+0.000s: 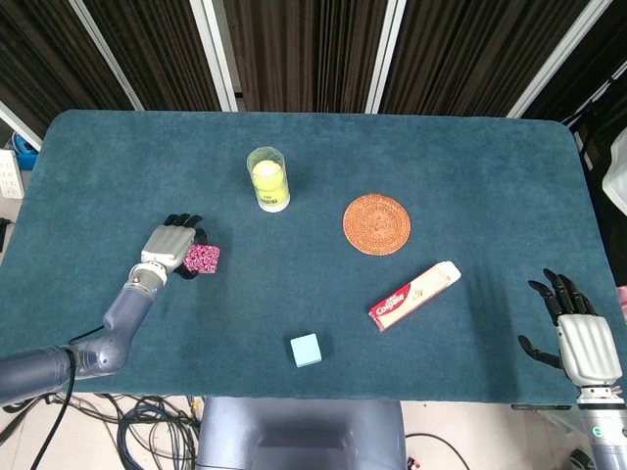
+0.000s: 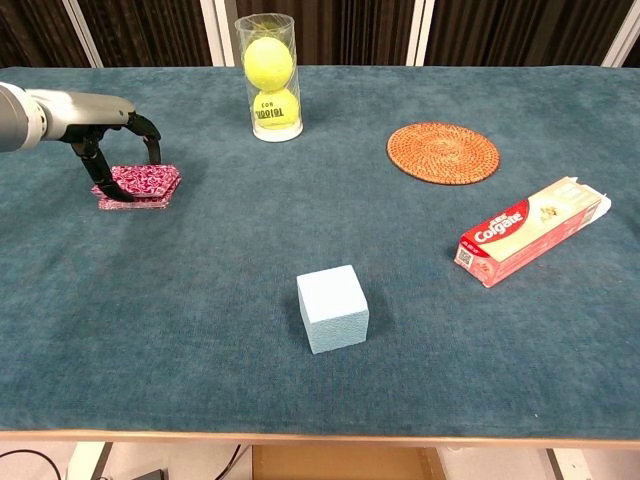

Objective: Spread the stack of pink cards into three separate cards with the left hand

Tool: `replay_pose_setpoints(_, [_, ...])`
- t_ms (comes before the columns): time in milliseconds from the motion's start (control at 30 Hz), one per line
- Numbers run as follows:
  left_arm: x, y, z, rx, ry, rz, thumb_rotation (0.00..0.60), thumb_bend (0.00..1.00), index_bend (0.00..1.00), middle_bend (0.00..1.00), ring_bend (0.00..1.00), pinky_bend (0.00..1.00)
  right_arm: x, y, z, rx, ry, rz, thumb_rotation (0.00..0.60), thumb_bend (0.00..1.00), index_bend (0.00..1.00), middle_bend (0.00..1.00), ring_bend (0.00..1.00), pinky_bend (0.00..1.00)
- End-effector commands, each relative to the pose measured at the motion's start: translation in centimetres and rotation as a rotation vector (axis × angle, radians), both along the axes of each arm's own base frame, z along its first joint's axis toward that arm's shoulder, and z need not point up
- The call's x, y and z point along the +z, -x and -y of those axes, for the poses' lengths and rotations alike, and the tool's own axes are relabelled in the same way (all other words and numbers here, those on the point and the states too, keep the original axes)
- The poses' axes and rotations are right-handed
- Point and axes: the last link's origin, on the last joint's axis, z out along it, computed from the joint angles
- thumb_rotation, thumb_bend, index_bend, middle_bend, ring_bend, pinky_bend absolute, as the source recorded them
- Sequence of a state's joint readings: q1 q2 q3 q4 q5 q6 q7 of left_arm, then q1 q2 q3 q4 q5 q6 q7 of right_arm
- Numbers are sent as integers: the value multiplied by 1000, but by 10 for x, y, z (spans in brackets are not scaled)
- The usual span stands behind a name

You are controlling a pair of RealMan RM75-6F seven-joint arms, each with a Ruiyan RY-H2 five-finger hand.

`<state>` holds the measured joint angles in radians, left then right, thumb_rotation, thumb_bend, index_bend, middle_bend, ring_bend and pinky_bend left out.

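Note:
The pink patterned cards (image 2: 140,186) lie in a stack at the left of the teal table (image 2: 300,230), also seen from the head view as pink cards (image 1: 203,258). My left hand (image 2: 112,128) arches over them, thumb at the near left edge and fingers (image 2: 153,152) at the far edge. It pinches the top card, which sits slightly raised and offset above the lower ones. In the head view the left hand (image 1: 168,247) covers the stack's left side. My right hand (image 1: 573,333) hovers above the table's front right corner, fingers spread, holding nothing.
A clear tube of tennis balls (image 2: 269,77) stands behind the cards. A woven coaster (image 2: 442,152) lies at the back right, a toothpaste box (image 2: 533,230) at the right, and a light blue cube (image 2: 332,308) near the front middle.

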<state>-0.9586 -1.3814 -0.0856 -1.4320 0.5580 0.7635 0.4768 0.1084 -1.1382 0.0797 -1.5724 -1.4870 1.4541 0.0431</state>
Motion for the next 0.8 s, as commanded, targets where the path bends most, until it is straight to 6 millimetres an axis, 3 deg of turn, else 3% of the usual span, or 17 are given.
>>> replay_pose_setpoints(33, [5,-2,5,-3,11,-2,600,319,531,155,0,0,0,0,0,-1,-1,0,600,215,166,37,46,194])
replay_pose_setpoints(167, [22,1,34,-38,4,-40,600,319,531,155,0,0,1,0,0,3,6,6,600,215,166,37,46,194])
replay_pose_setpoints(400, [28,14,73,-42,6,-67,600,320,531,153,0,0,1,-1,-1,4,4,4,600,214,166,37,46,194])
replay_pose_setpoints(800, [17,14,92,-58,9,-118,600,319,537,146,0,0,2,0,-2,0,8,7,600,214,166,37,46,194])
